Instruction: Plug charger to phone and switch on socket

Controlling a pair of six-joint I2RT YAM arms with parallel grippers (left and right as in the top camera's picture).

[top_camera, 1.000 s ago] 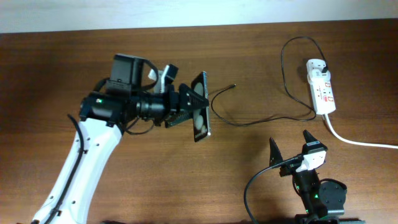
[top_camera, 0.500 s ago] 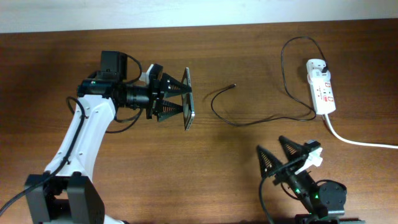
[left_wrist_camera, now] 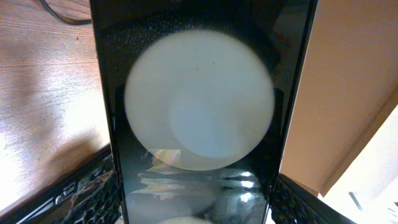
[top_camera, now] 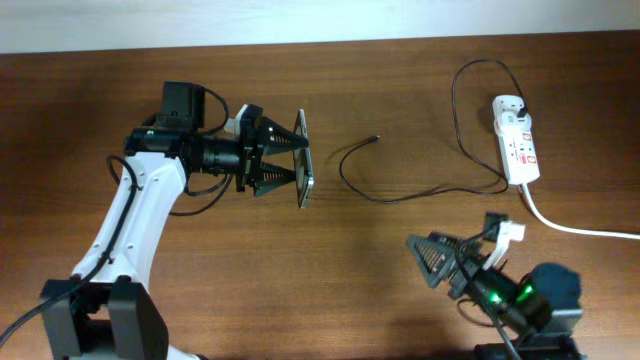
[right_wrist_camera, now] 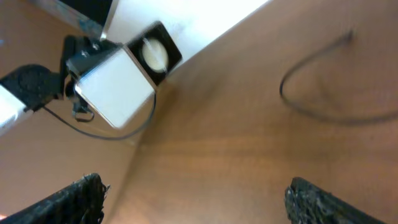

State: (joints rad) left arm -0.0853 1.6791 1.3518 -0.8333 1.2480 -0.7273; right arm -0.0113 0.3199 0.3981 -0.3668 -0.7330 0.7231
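My left gripper [top_camera: 292, 160] is shut on the phone [top_camera: 303, 160], a black slab held on edge above the table's left middle. In the left wrist view the phone [left_wrist_camera: 199, 186] fills the frame, showing a white round patch, with my fingers [left_wrist_camera: 81, 196] on both sides of it. The charger cable [top_camera: 400, 198] lies on the table. Its connector tip [top_camera: 374, 139] lies free to the right of the phone, and its plug [top_camera: 522, 105] sits in the socket [top_camera: 518, 145] at the far right. My right gripper [top_camera: 422, 262] is open and empty near the front edge. The cable also shows in the right wrist view [right_wrist_camera: 311, 106].
The socket's thick white cord [top_camera: 580, 228] runs off the right edge. The cable [top_camera: 470, 68] loops up behind the socket. The left arm's end [right_wrist_camera: 118, 87] shows at the upper left of the right wrist view. My right fingers [right_wrist_camera: 87, 193] frame bare wood.
A second ago the left gripper drew the phone left and turned it on edge; it has held still since. The right gripper has swung round to point left, well above the table.
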